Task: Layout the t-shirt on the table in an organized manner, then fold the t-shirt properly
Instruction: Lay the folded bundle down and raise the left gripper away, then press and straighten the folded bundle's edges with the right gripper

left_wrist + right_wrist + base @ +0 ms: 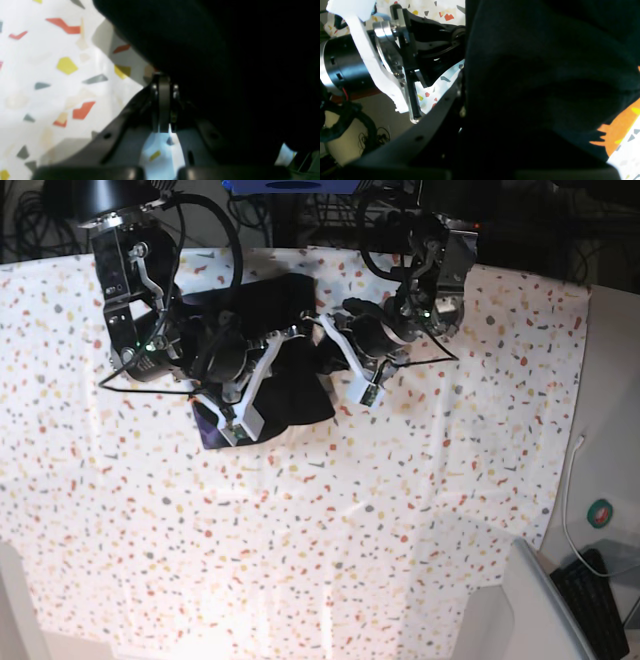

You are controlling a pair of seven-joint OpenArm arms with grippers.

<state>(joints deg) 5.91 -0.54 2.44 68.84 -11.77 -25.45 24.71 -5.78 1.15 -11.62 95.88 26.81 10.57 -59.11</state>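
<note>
The black t-shirt (290,395) lies bunched at the far middle of the speckled table (300,530), between my two arms. In the left wrist view my left gripper (161,75) is shut, its tips pinching the edge of the t-shirt (225,62), which is raised over the table (37,62) and casts a shadow. In the right wrist view the t-shirt (532,75) drapes over my right gripper (463,75), which is shut on the cloth; only one of its fingers (442,102) shows clearly. An orange print (620,127) peeks out at the lower right.
The left arm's wrist (395,50) sits close beside my right gripper. A keyboard (600,600) and a white cable (570,480) lie off the table's right edge on a plain grey surface. Dark cables and gear line the far edge.
</note>
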